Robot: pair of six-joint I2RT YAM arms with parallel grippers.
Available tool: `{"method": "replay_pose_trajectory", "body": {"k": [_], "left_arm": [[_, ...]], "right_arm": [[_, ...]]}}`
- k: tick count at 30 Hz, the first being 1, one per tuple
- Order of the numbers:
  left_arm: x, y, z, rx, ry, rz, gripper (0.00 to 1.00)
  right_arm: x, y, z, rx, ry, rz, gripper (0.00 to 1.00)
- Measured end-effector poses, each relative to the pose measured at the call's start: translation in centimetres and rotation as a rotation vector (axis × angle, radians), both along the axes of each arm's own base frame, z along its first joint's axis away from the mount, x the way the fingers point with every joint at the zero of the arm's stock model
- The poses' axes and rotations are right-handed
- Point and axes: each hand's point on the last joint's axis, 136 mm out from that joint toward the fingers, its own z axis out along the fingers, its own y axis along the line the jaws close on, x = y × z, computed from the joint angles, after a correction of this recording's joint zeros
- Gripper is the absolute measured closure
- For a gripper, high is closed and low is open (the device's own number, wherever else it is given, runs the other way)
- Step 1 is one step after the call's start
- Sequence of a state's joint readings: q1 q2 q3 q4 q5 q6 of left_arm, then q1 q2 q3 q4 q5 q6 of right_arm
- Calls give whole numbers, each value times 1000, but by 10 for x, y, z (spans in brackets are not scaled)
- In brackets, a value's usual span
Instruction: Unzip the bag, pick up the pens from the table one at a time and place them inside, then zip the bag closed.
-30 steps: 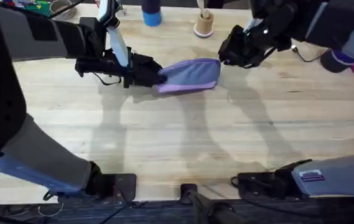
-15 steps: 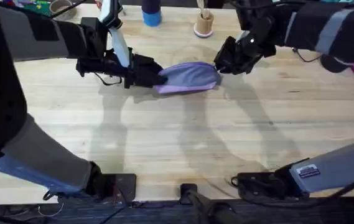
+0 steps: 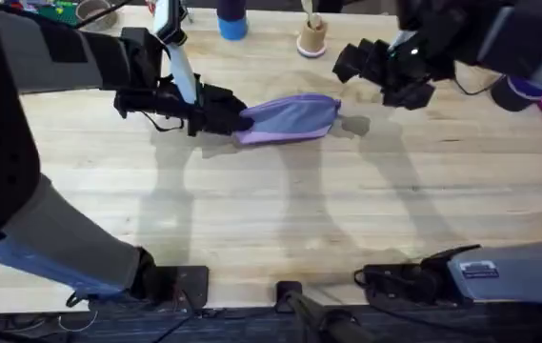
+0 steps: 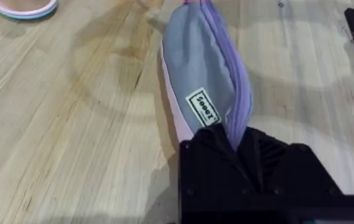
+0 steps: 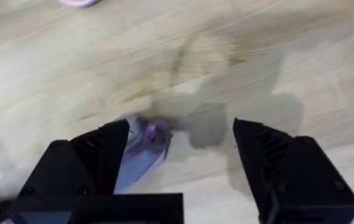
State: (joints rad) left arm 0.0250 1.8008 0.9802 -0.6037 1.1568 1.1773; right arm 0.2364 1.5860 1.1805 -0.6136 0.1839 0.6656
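The soft oblong lavender-purple fabric pouch (image 3: 290,117) is held up over the far middle of the pale wooden plank table (image 3: 280,205), its length running roughly along the boards, paler lilac edging along its lower seam. In the left wrist view the pouch (image 4: 203,74) shows a small white label with dark lettering and a darker purple ridge running along its length, where the zipper would lie. The left arm's black two-finger gripper (image 3: 237,116) is clamped on the pouch's left end, the fabric pinched between its fingers (image 4: 276,165). The right arm's black gripper (image 3: 347,63) hangs in the air above and just beyond the pouch's right end, touching nothing; from its own camera the gripper (image 5: 180,155) has its fingers spread wide apart, with the purple tip of the pouch (image 5: 140,146) and bare wood between them. A broad stretch of bare table lies in front of the pouch toward the arm bases. Along the far edge stand a blue cylindrical container (image 3: 232,19) and a small tan wooden spool-shaped holder (image 3: 312,36).
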Motion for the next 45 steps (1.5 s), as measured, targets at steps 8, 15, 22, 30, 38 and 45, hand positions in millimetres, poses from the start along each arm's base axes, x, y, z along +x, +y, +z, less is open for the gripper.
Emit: {"method": "replay_pose_trajectory", "body": {"k": [8,15,22,30,38,45], "left_arm": [[0,0,0,2,2,0,958],[0,1,0,-2,3,5,330],[1,2,0,-3,6,9,8],[-16,5,2,19,118,18,5],[-17,27,81,250,61,131,6],[-28,50,116,381,113,339,5]], "right_arm": [[-24,20,70,-3,-154,193,4],[-37,25,108,1,-263,260,5],[-37,25,111,-3,-272,266,5],[-37,26,114,-24,-285,300,5],[-71,19,128,-96,-279,409,5],[-93,11,132,-107,-256,424,5]]}}
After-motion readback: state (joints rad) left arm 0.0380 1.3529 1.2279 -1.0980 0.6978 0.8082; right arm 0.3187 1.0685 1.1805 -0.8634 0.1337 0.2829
